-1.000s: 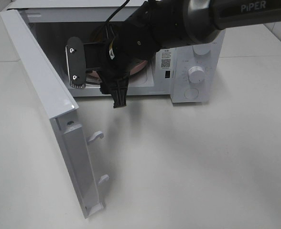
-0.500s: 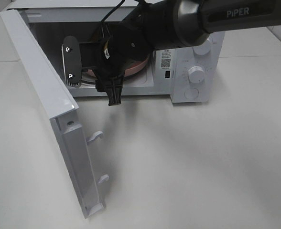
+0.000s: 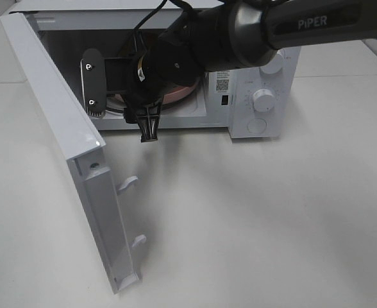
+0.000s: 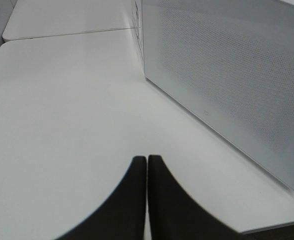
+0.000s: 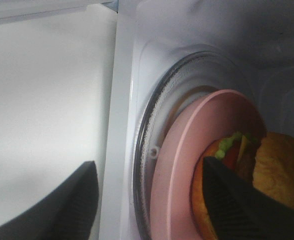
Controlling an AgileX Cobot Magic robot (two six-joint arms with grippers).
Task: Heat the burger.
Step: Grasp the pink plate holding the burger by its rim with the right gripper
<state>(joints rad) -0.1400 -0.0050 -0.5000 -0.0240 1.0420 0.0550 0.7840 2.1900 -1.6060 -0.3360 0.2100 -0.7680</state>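
The left end effector (image 4: 147,160) is over the white surface (image 4: 62,100), its fingers pressed together, beside a perforated white panel (image 4: 227,75). Out front in the high view, the door (image 3: 60,128) of the microwave (image 3: 259,83) stands wide open. At the cavity mouth the right end effector (image 5: 148,167) is spread wide — pinching nothing. Beyond it, the burger (image 5: 274,175) sits on a pink plate (image 5: 182,170) on the glass turntable (image 5: 152,120), inside the microwave.
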